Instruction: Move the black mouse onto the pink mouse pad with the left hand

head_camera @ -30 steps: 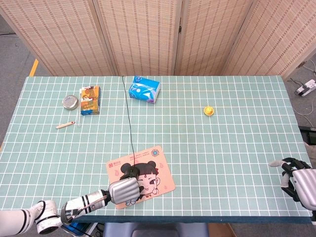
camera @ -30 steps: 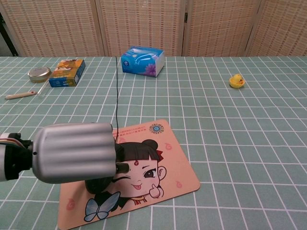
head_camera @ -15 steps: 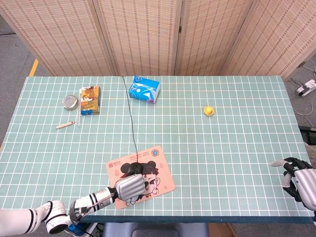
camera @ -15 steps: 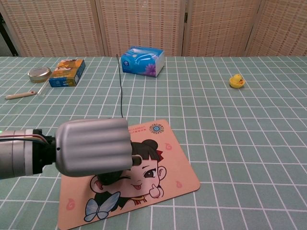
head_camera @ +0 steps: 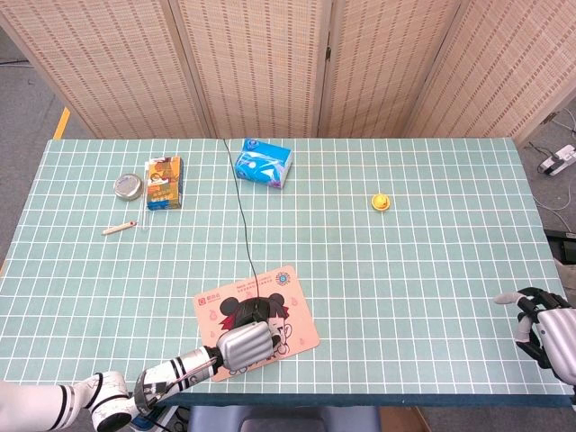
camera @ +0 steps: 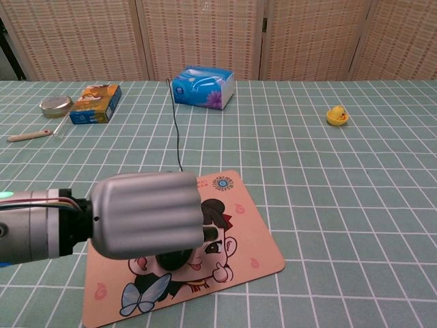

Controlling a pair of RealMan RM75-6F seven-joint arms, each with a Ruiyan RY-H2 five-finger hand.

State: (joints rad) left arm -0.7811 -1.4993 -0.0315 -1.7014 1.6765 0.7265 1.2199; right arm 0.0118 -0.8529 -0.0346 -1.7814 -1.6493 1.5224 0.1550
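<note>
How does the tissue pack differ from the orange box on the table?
The tissue pack is blue and soft-looking; the orange box is a stiff carton with printed pictures. The tissue pack is wider and bulkier, the orange box narrower. A round tin sits beside the orange box, nothing beside the tissue pack. Both rest near the table's far edge.

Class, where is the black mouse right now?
In the head view the black mouse sits on the pink mouse pad near the table's front edge, left of centre, with the left hand over its near end.

Lab setup, gridded table (head_camera: 432, 270), woven screens (head_camera: 270, 63)
</note>
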